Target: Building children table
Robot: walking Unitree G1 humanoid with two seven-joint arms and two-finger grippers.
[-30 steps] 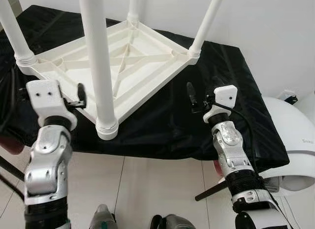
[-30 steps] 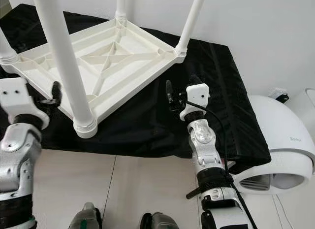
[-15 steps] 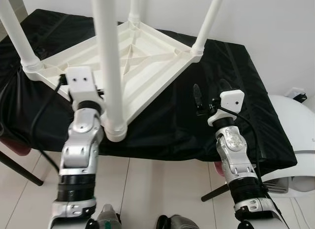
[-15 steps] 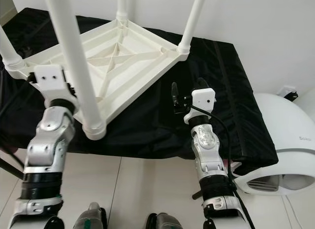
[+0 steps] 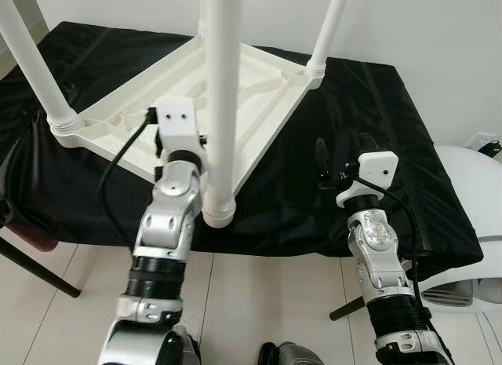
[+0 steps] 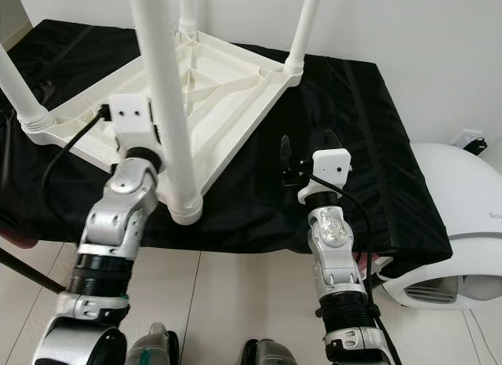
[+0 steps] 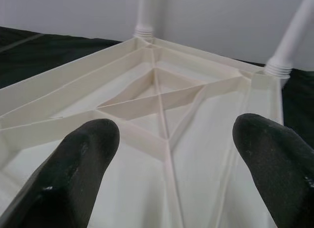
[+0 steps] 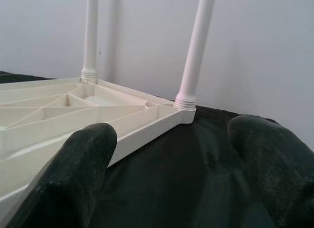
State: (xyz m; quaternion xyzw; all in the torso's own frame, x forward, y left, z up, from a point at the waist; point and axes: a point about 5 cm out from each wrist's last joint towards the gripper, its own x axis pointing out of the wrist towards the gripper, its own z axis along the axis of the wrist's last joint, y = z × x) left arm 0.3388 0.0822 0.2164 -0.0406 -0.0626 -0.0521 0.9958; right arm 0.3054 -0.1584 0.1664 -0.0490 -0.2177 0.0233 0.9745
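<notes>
White children table (image 5: pixel 180 98) lies upside down, four legs up.

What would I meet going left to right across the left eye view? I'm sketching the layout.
Far-left table leg → left tool at the upturned table's edge → nearest table leg → far-right table leg → right tool above the black cloth → white appliance.

Room: plain white wall (image 5: pixel 423 20). Floor (image 5: pixel 259 302) of pale tiles with thin joints. Worktop draped in black cloth (image 6: pixel 353 129). Rounded white appliance (image 6: pixel 455 224) at right, on floor beside worktop. Even, soft light.
</notes>
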